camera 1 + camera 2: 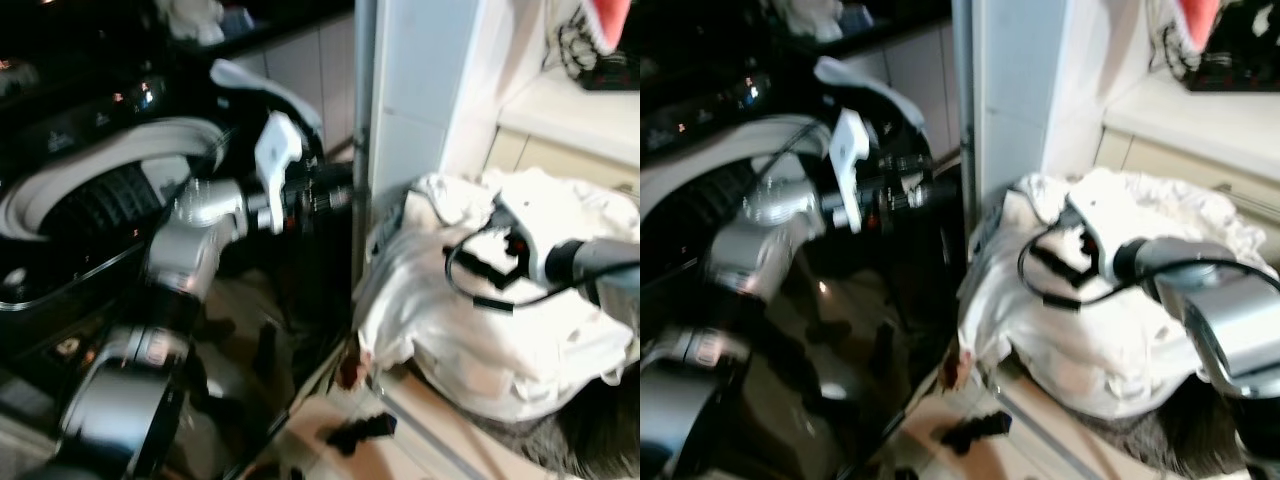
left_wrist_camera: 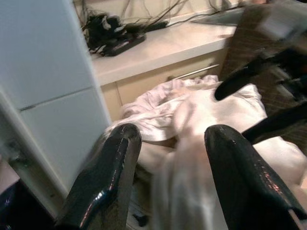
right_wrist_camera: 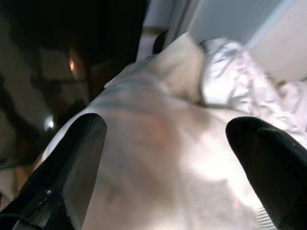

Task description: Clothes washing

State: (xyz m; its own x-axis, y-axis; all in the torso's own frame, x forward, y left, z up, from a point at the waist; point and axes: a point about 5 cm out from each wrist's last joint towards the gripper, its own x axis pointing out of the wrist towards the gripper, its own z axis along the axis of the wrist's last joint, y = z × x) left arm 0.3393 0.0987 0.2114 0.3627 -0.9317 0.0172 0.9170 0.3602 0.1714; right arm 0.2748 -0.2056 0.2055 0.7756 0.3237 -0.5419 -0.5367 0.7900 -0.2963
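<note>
heap: crumpled white cloth pile [image 1: 500, 330] at 3 o'clock | right gripper [image 3: 168, 163] fingers spread just over it | left gripper [image 2: 172, 158] fingers released, facing it | left wrist: black cables [image 2: 120, 33] on cream table [image 2: 163, 48]

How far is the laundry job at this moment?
Done: the washing machine stands open. In hand: the right gripper, fingers open, is over the white clothes pile; the left gripper, also open, points toward it. Left: no garment is gripped, and the pile sits outside the machine.
</note>
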